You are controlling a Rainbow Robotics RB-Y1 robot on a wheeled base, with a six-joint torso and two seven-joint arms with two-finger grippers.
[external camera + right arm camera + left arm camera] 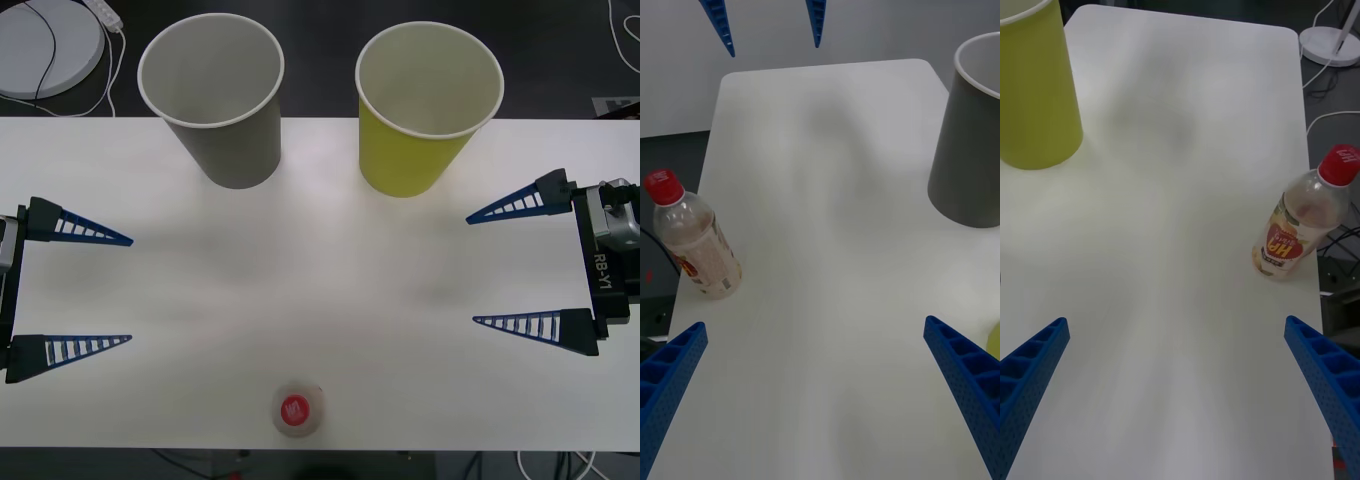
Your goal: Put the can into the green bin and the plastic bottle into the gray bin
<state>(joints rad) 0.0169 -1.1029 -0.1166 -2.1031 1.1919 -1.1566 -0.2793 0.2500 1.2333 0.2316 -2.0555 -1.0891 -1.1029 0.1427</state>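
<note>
Front view: plastic bottle [298, 410] upright at near edge of white tabletop [320, 280], seen cap-down, well apart from both cups. Left wrist view adds red cap and label lettering "HP"; pale contents. Gray bin [215, 95] and green bin [425, 100] stand side by side at far edge, both empty. Left pincer [85, 290] and right pincer [515, 268] spread wide, gripping nothing. "RB-Y1" on right arm.

gray bin [970, 139] cut off at the right wrist view's edge, green bin [1034, 86] rim cropped in the left wrist view, plastic bottle [297, 410] label seemingly hidden from above
</note>
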